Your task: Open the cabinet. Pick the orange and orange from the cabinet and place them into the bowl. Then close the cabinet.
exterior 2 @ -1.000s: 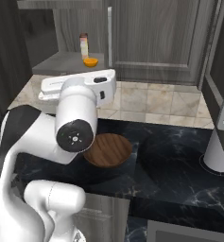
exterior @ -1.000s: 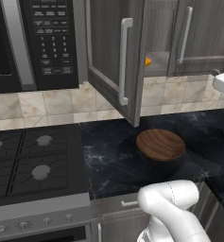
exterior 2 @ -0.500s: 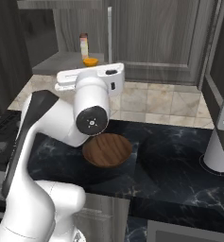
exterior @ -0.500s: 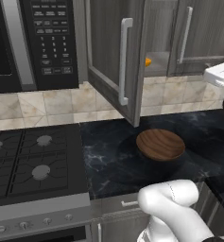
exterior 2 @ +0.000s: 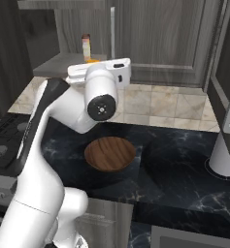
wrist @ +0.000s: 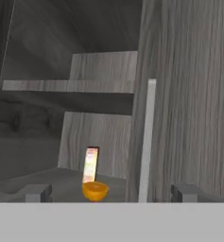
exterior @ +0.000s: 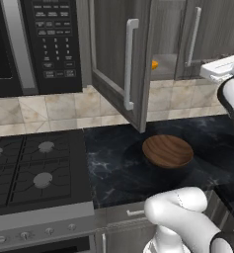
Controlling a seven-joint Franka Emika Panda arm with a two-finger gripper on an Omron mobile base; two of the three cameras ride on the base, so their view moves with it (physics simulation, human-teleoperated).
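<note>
Since a second ago: arm swung up and toward the cabinet (exterior: 113,59); hand risen slightly, already near shelf height before, base views unchanged, so no driving.

Left to right, left base view: black microwave (exterior: 34,44); left cabinet door swung open toward the room, bar handle (exterior: 130,64) on its free edge; sliver of orange (exterior: 154,64) on the lower shelf past that door's edge; right door shut; bowl (exterior: 167,150) on the dark counter below, empty.

Hand view: gripper (wrist: 111,193) aimed into the open compartment, fingertips spread wide, nothing between them. Orange (wrist: 95,190) sits low, just left of centre between the tips, further in on the shelf, well apart. Round fruit, no long axis to align. Straight reach forward, slight leftward trim, judged enough.

Tall slim pinkish package (wrist: 90,164) just behind the fruit; risk of a nudge.

Second orange not made out; possibly masked by the first or the door. Right-hand door edge (wrist: 146,142) close beside the approach line.
</note>
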